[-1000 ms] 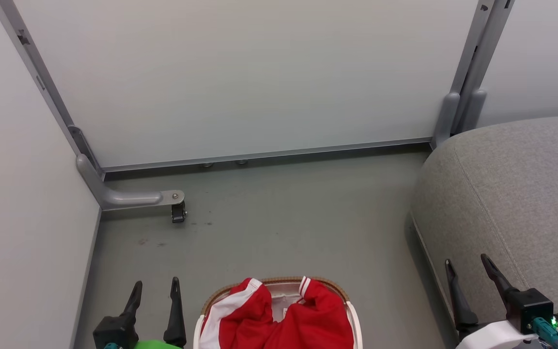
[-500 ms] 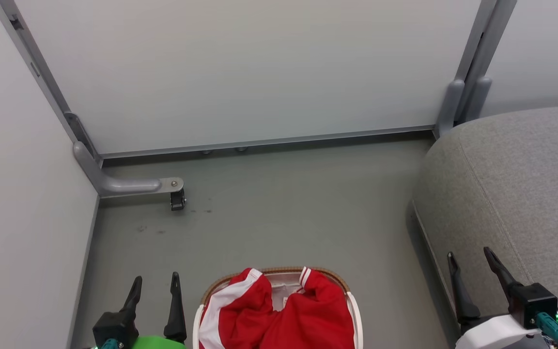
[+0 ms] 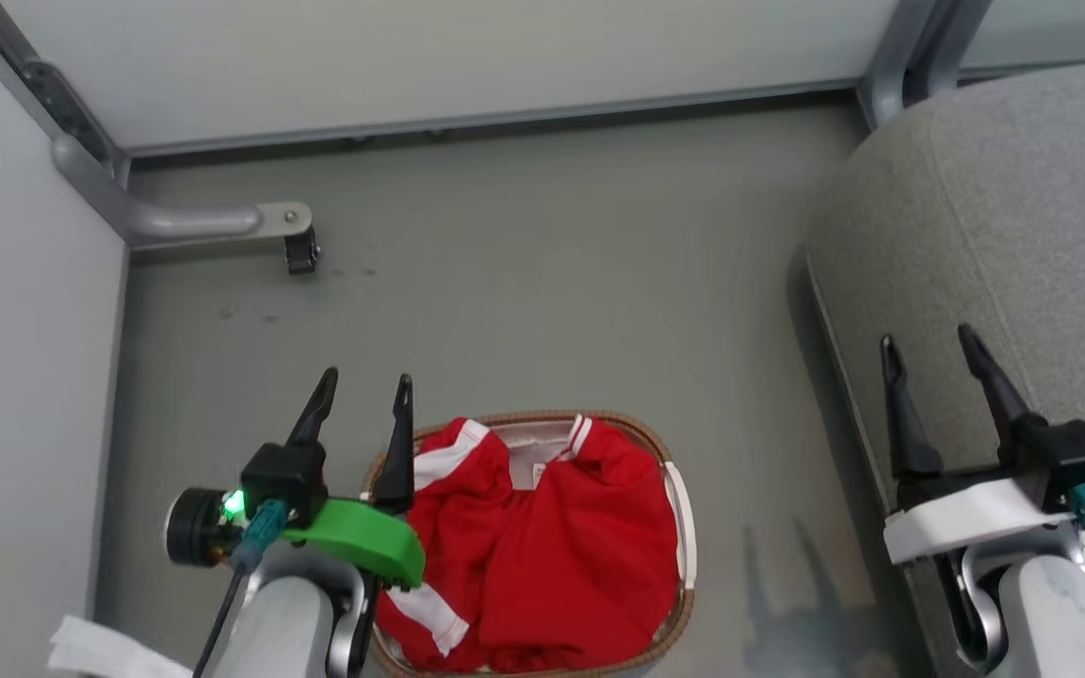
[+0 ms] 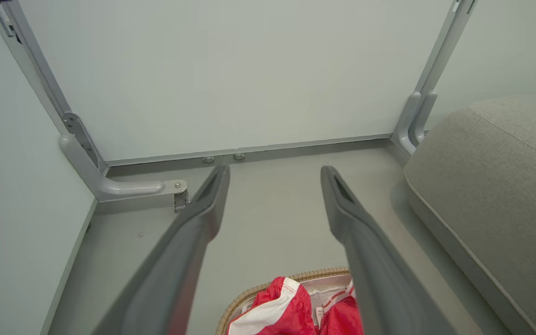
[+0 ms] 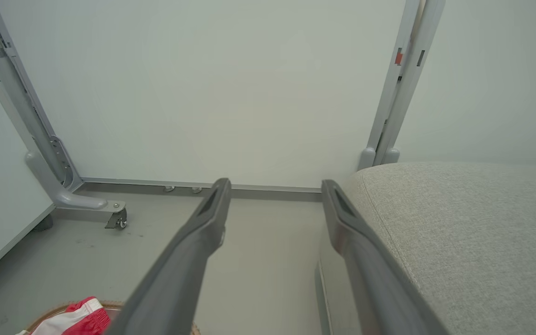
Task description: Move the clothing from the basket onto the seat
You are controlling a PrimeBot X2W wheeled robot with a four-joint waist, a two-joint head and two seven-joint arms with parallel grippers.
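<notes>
while in the basket (image 3: 514,417), clothing (image 3: 552,546) just beside the left gripper (image 3: 365,379)

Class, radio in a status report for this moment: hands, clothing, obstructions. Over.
Left hand open, beside basket rim. Right hand open, empty, over seat edge. Clothing in basket, ungripped. Bare floor between basket and seat.

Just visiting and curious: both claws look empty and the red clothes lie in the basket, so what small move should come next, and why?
Probably shift the left gripper rightward and down onto the clothing. Its jaws stand open and empty at the basket's left rim, nearer the red pile than the right gripper, which hangs open by the seat's edge.
</notes>
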